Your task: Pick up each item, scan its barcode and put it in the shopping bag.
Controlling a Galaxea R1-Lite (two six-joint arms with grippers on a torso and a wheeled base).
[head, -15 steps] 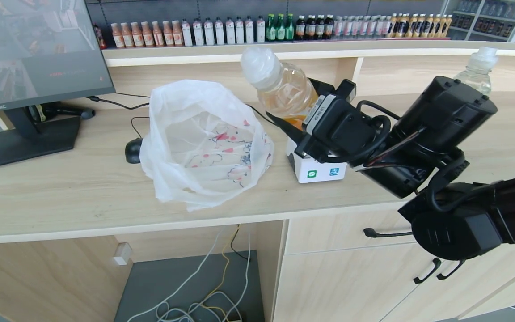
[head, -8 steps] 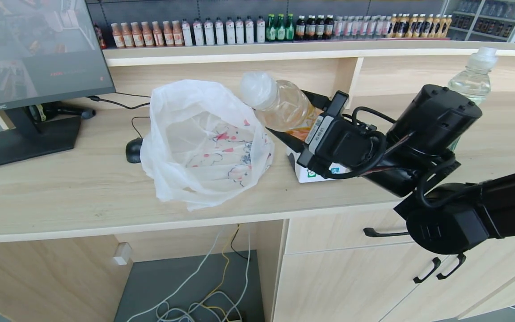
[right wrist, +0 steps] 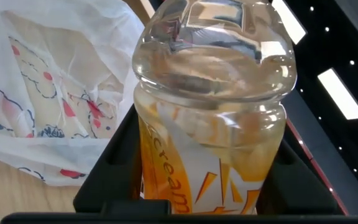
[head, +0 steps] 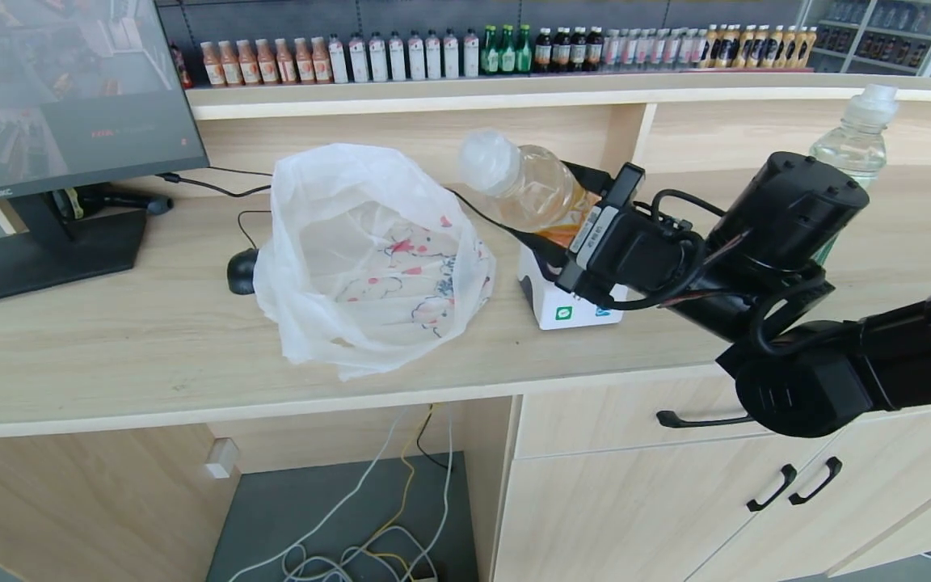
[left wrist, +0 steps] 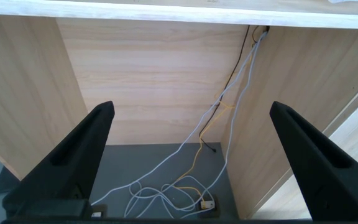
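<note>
My right gripper (head: pixel 553 212) is shut on a clear bottle of orange drink (head: pixel 526 190), gripping it around the labelled body. The bottle (right wrist: pixel 213 124) is tilted, its white cap pointing toward the shopping bag, and hangs just above a small white scanner box (head: pixel 575 305) on the counter. The white plastic shopping bag (head: pixel 368 250) with red and blue print stands open to the left of the scanner; its wall (right wrist: pixel 42 112) lies just beyond the bottle. My left gripper (left wrist: pixel 191 155) is open below the counter, facing loose cables on the floor.
A monitor (head: pixel 53 89) stands at the counter's far left with a handheld scanner (head: pixel 110 198) behind its foot and a black mouse (head: pixel 241 271) beside the bag. A clear water bottle (head: pixel 857 133) stands at the far right. Drink bottles (head: pixel 498 48) line the back shelf.
The right gripper came down with the bottle and tipped it flatter, cap toward the bag, then shifted slightly right over the scanner box. The bag has not moved.
</note>
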